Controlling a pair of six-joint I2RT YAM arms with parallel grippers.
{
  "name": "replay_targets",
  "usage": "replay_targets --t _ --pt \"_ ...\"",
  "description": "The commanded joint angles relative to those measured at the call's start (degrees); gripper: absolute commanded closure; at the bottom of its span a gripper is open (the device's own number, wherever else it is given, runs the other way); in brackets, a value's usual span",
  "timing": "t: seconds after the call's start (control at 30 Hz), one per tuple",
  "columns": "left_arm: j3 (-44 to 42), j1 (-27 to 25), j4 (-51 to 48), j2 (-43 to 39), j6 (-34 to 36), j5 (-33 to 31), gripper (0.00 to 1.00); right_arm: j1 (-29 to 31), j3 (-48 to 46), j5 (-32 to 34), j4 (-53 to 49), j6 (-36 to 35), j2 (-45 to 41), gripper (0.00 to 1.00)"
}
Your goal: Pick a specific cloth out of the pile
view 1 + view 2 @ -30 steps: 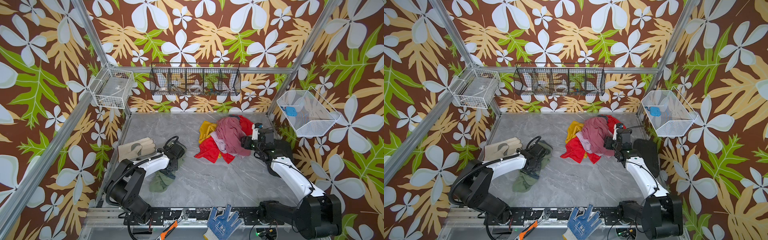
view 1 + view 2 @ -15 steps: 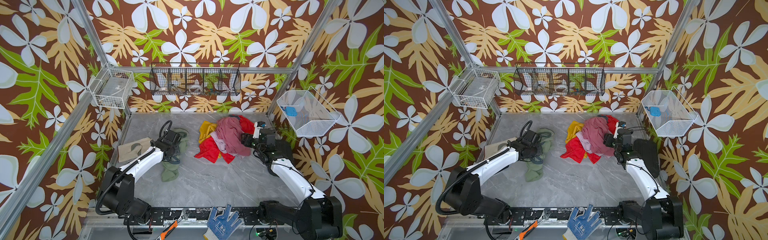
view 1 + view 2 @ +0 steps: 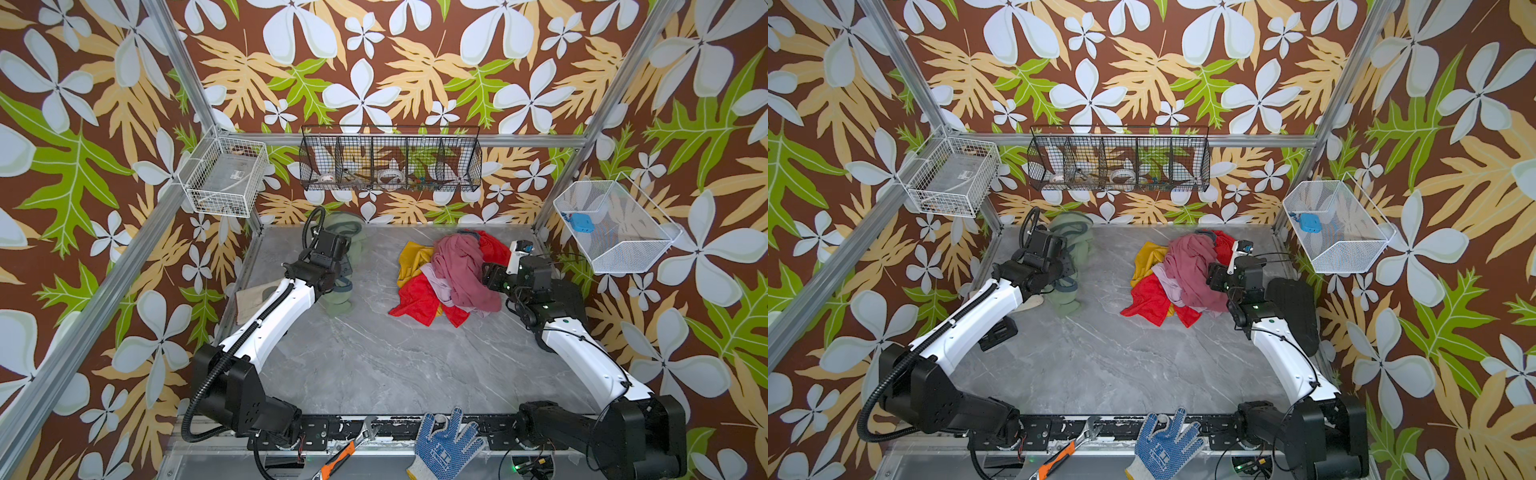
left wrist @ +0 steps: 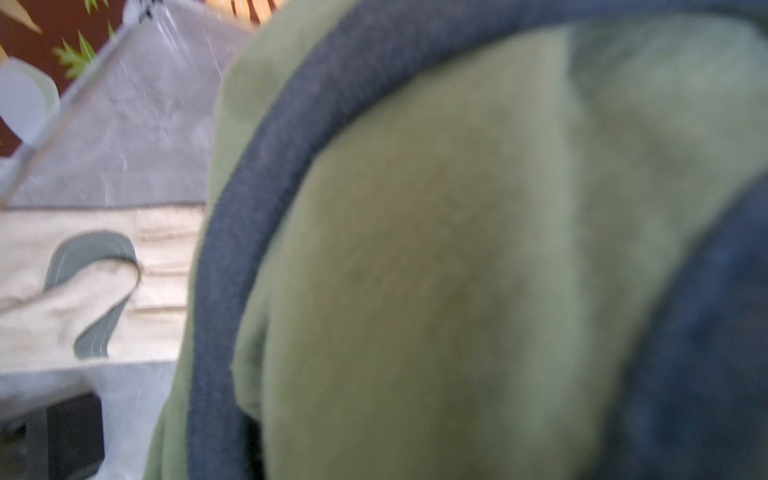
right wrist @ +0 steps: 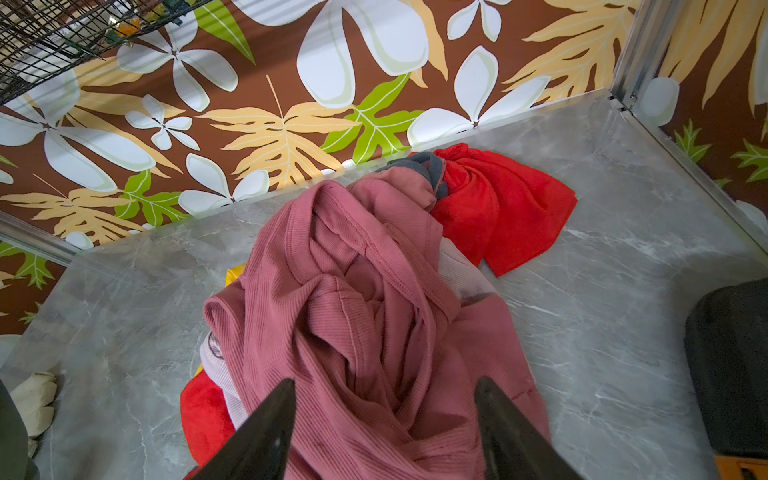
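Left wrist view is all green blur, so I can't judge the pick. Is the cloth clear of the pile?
Observer: Yes. In a top view the cloth hangs from the left gripper over the left side of the table, well apart from the pile.
Operator: Right arm in the way?
Observer: No. The right gripper is open and holds nothing. It sits at the pile's right edge, above the dusty-pink cloth.

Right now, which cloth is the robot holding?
The green cloth, hanging from the left gripper; the others lie heaped in the pile.
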Motion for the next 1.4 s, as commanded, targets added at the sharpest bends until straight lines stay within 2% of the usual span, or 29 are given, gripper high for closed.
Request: replay_targets --t 0.0,0.2,0.3,0.47,0.57,0.77,1.03,1.23,1.37 --pt "2.48 0.95 6.98 1.88 3.32 -0.11 1.0 0.59 0.74 1.73 0.88 0.38 0.15 0.32" --pt "8.19 3.64 8.48 9.74 4.57 1.58 1.0 2.26 1.62 4.27 -1.1 0.6 -0.06 0.32" --pt "8.46 5.05 11.46 12.23 4.46 1.68 1.0 2.9 1.63 5.86 -2.08 1.03 -0.73 0.32" --pt "6.12 6.76 20.15 15.09 5.72 4.35 1.0 3.89 2.1 8.31 -3.84 1.98 -1.71 0.32" --pt "4.15 6.73 22.08 17.02 7.37 4.48 1.0 4.91 3.04 9.99 -4.92 2.02 -1.68 0.32" --pt "-5.03 6.73 24.9 16.89 4.32 3.93 1.0 6.35 3.91 11.54 -6.43 2.28 -1.3 0.32" --pt "-7.68 6.74 20.57 19.2 0.6 6.65 1.0 6.61 5.54 10.05 -7.06 1.81 1.02 0.32" --pt "-1.29 6.73 11.83 26.22 -0.85 9.33 1.0 6.69 6.21 9.78 -7.32 1.23 1.76 0.32" --pt "1.95 6.76 9.36 29.75 -1.41 9.85 1.0 6.66 6.1 10.49 -7.97 0.82 1.21 0.32"
